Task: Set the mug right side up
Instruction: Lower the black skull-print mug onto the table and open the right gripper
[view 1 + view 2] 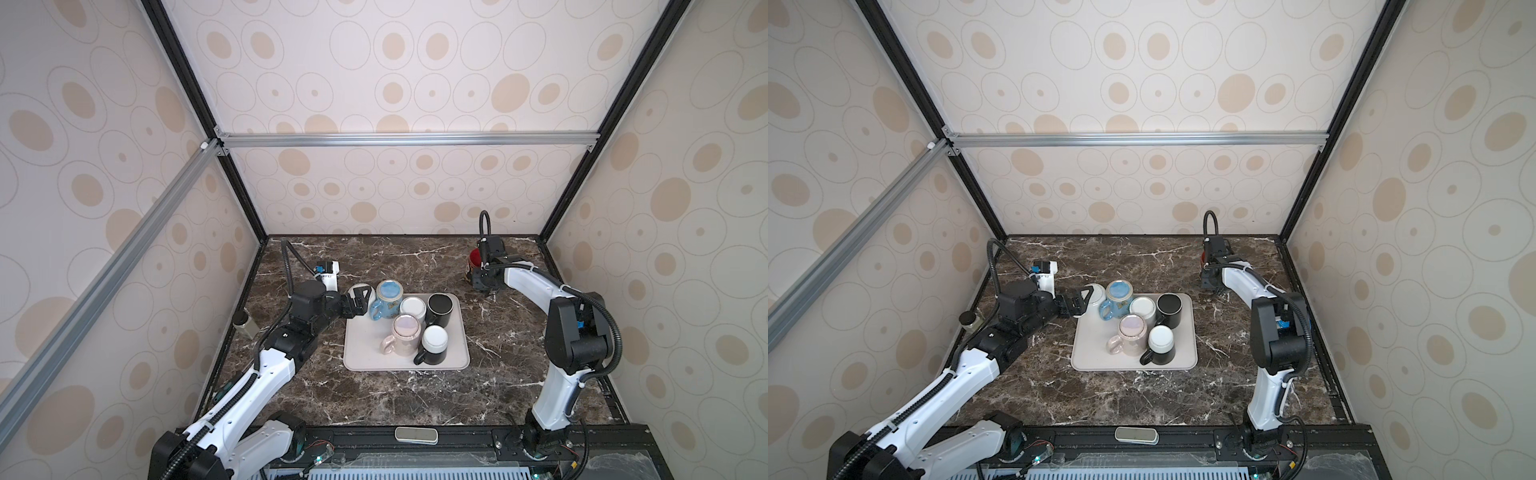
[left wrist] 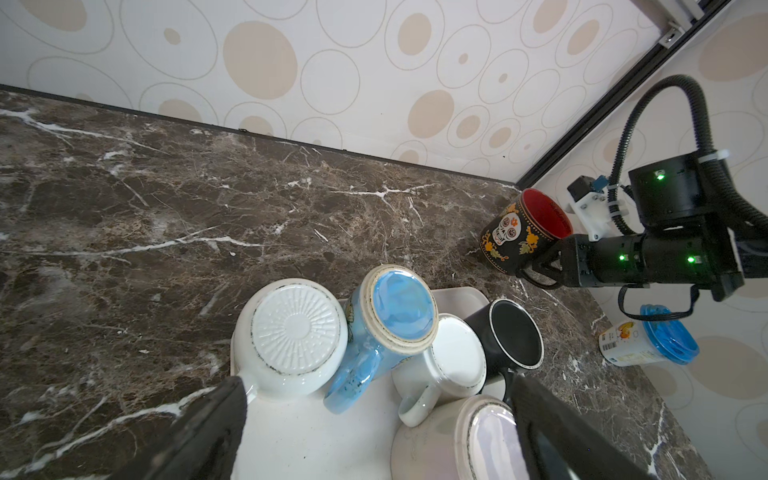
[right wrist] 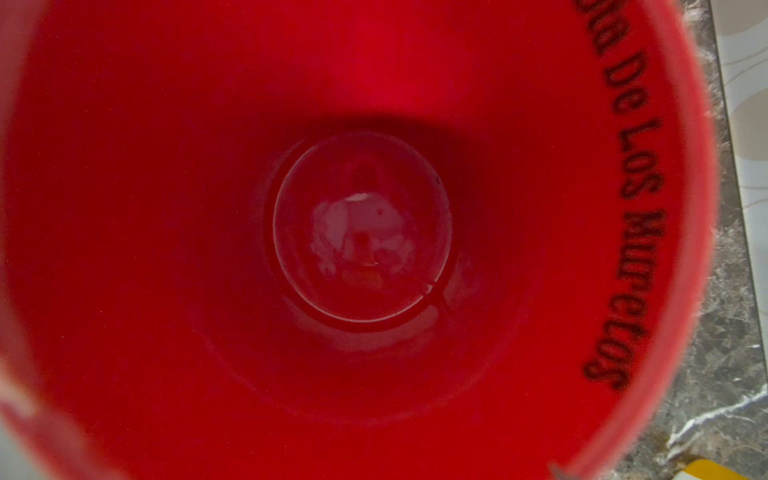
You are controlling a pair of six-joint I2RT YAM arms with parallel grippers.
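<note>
The mug (image 2: 519, 232) is black with a white skull and orange flowers outside and red inside. It stands tilted at the back right of the table (image 1: 475, 257) (image 1: 1203, 255), mouth upward. Its red inside fills the right wrist view (image 3: 361, 228). My right gripper (image 2: 540, 264) (image 1: 478, 277) (image 1: 1208, 279) is shut on the mug's handle. My left gripper (image 2: 376, 384) (image 1: 360, 300) (image 1: 1077, 303) hangs open at the tray's back left corner, beside an upside-down white mug (image 2: 295, 328), with nothing between its fingers.
A beige tray (image 1: 415, 363) (image 1: 1100, 361) mid-table holds several mugs: blue (image 2: 399, 311), white (image 2: 457, 357), black (image 2: 515, 332), pink (image 2: 486, 440) and black-and-white (image 1: 434, 340). A blue-lidded white cup (image 2: 648, 345) lies by the right wall. A small bottle (image 1: 967, 320) stands at the left wall.
</note>
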